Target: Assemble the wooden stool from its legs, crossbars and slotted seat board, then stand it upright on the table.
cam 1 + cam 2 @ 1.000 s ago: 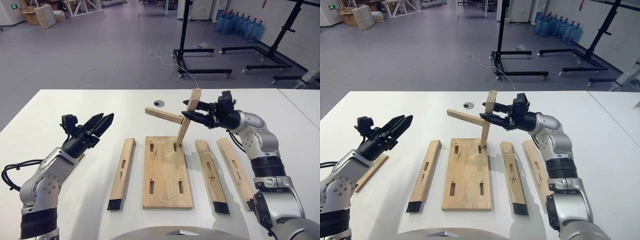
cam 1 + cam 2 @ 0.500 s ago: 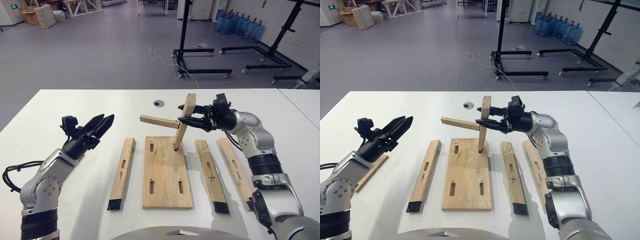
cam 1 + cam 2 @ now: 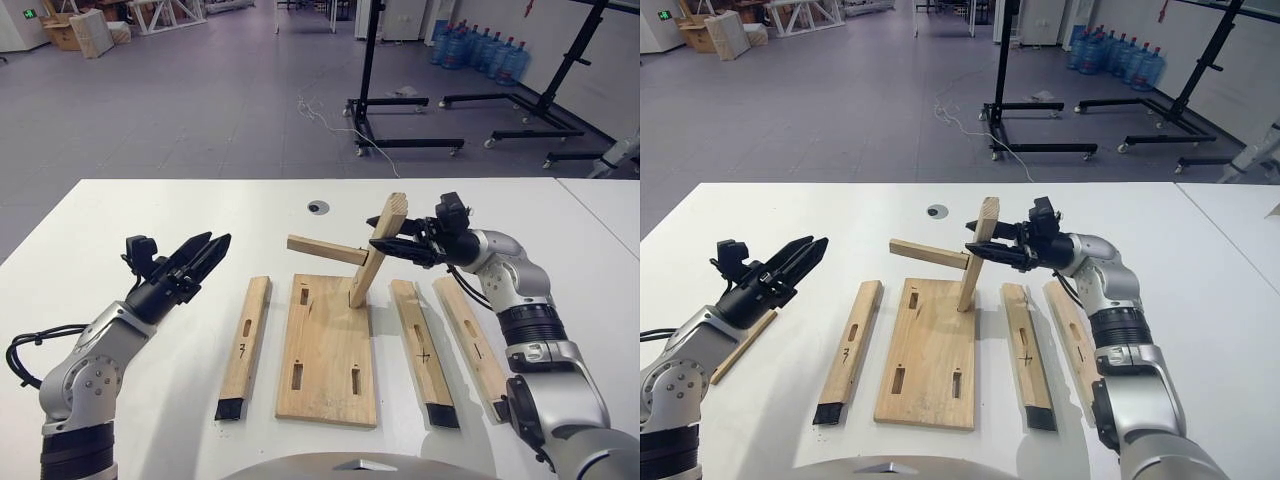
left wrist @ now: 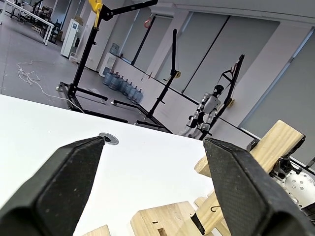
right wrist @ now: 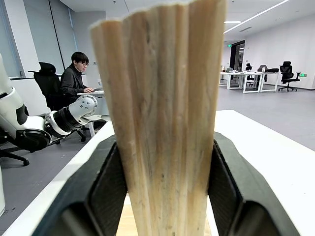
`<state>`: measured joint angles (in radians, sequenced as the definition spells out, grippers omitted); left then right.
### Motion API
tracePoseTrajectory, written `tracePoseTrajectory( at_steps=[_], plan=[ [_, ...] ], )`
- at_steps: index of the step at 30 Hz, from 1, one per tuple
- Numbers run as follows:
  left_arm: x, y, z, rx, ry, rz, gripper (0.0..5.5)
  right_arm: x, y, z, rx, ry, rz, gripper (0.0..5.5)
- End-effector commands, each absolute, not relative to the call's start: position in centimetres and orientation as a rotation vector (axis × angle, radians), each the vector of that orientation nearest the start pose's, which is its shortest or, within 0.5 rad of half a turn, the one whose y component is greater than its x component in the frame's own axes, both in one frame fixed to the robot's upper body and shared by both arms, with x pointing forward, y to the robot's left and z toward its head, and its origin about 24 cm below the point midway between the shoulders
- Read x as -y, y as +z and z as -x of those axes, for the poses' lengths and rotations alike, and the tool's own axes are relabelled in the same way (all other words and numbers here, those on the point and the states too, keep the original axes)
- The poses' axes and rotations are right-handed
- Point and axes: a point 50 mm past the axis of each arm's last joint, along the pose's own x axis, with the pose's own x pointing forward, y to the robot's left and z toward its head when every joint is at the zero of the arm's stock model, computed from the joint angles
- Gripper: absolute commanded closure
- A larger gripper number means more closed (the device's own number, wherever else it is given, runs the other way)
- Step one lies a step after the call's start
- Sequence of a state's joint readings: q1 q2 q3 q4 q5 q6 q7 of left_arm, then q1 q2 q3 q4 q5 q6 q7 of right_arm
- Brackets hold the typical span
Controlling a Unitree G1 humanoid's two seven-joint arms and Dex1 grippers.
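Clamping tilted leg (image 3: pixel 368 272): right claw (image 3: pixel 388 236); left claw (image 3: pixel 218 240) spread wide.

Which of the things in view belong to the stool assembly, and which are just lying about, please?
Job in hand: seat board; held leg; crossbar; loose legs; thin strip.
Lying about: black stands; water bottles; table grommet.
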<state>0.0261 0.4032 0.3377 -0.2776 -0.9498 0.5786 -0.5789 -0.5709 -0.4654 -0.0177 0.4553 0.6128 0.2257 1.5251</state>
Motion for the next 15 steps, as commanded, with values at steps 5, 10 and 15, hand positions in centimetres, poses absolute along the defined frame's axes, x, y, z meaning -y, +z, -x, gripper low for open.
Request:
tracePoseTrajectory(
  at_steps=[5,10,15],
  plan=[
    [-22.2,10.9,-22.9,-0.033,-0.61,0.497,1.82,18.6,11.3,-31.6,-0.085,1.48,-0.166,3.44],
    [-22.0,10.7,-22.9,-0.033,-0.611,0.496,1.82,18.5,11.3,-32.1,-0.148,1.472,-0.151,3.44],
    [-22.0,10.4,-22.6,-0.038,-0.603,0.497,1.82,18.7,12.9,-33.5,-0.198,1.365,-0.325,3.08]
  ],
)
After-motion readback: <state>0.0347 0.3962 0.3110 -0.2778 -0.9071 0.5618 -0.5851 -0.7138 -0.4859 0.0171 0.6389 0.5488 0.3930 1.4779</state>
